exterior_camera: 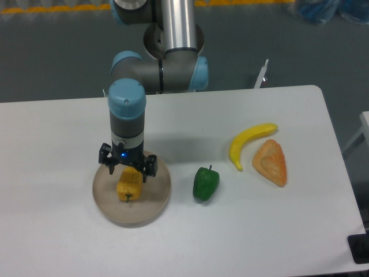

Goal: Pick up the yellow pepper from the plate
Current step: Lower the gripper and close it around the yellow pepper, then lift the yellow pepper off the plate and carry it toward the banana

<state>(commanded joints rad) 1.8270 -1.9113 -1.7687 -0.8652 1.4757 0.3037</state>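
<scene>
Black two-finger gripper [127, 172] is hanging with fingers spread directly over the small blocky yellow pepper [128, 186], which is lying on the round beige plate [155, 196], long axis pointing toward the camera, stem nearest.

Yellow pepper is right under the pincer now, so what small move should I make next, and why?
Probably a short straight descent, then close. The pincer looks open, with its fingers either side of the top of the yellow pepper, which lies on the plate. From this single view I cannot tell how low the fingers are, so go down slowly.
</scene>
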